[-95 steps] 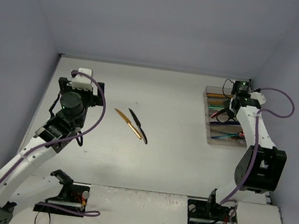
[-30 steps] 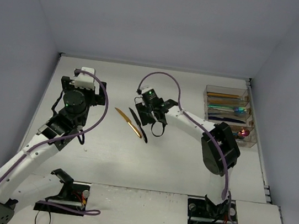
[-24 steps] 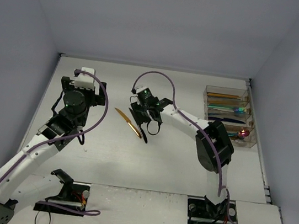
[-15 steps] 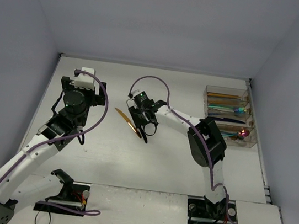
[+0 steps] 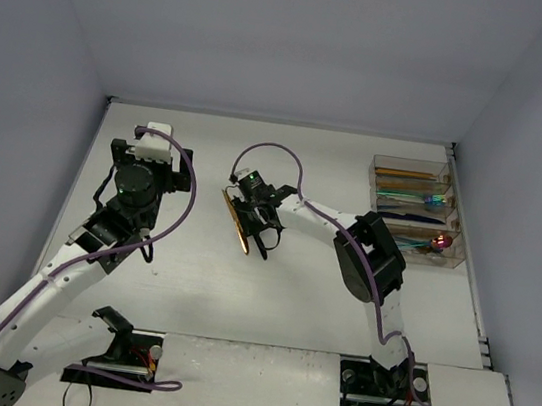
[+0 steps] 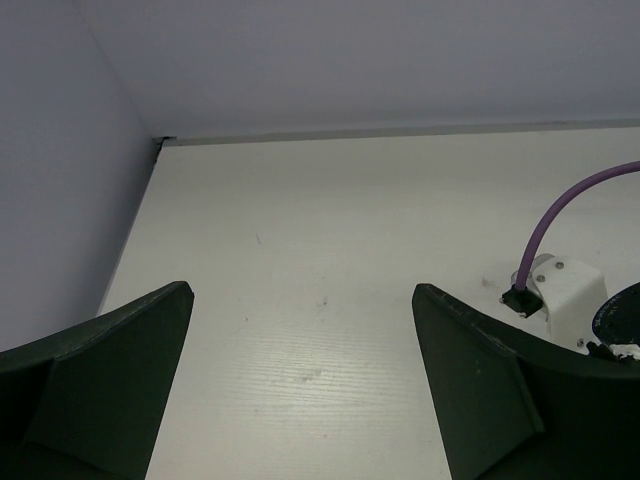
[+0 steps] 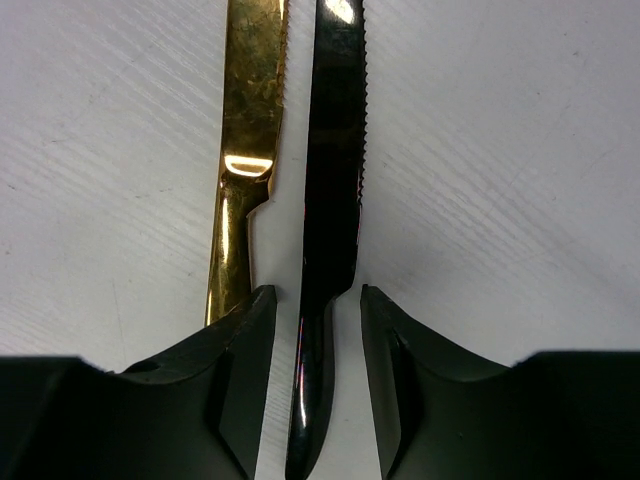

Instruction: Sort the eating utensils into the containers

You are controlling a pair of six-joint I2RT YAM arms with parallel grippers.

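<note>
Most utensils (image 5: 409, 194) lie in the containers (image 5: 413, 162), which are well apart from me. Two knives are left. My right gripper (image 7: 318, 300) straddles the black knife (image 7: 335, 150) with narrow jaws, not yet pinching. The gold knife (image 7: 250, 100) is just beside. My left gripper (image 6: 300, 300) is wide open and empty.

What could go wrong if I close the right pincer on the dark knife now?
1. The gold knife lies right beside the dark knife, and its handle disappears behind one finger of the right pincer; closing may pinch or drag both.
2. The dark knife is thin and lies flat on the table, so the fingers may slide off instead of gripping.
</note>
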